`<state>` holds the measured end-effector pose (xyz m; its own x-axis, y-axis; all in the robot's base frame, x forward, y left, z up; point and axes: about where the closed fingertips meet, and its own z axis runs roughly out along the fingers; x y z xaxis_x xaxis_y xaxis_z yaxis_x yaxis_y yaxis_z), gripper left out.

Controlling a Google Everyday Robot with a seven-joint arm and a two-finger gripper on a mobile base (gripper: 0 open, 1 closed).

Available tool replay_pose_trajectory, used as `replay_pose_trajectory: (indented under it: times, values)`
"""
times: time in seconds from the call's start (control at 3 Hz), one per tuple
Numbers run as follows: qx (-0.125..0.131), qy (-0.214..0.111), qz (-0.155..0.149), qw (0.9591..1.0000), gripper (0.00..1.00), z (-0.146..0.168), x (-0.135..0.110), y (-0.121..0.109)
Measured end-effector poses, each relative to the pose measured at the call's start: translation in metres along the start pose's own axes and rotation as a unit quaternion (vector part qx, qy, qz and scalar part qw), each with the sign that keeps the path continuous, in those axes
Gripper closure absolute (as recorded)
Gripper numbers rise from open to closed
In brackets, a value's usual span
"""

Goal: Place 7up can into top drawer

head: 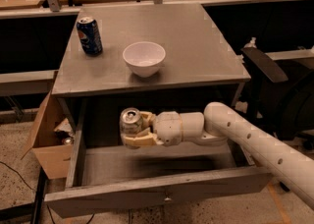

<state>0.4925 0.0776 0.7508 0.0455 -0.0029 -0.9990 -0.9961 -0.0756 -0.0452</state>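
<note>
Silvery-grey 7up can (pixel 130 121), upright, clamped in the cream two-finger gripper (pixel 129 134) above the open, wide grey top drawer (pixel 157 191), toward its 10 o'clock corner. White round bowl (pixel 143 58) at 12 o'clock and dark blue Pepsi can (pixel 89 35) at 11 o'clock, both on the grey cabinet top (pixel 196 41).

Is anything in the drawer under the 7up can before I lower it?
Nothing visible stands in the way. The gripper holds the 7up can upright over the open top drawer, toward its rear left. The drawer floor beneath shows only shadow.
</note>
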Motion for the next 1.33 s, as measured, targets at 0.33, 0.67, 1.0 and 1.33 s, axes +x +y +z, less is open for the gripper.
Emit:
replay_pose_trajectory:
  times: [0.33,0.67,1.0,1.33]
  values:
    - [-0.005,0.011,0.004,0.9999,1.0,0.008,0.025,0.002]
    - [0.004,0.035,-0.006,0.9993,0.74,0.018,0.05,0.002]
    - [0.011,0.05,-0.009,0.9986,0.51,0.024,0.065,0.001]
    - [0.015,0.062,-0.004,0.998,0.28,0.026,0.077,0.003]
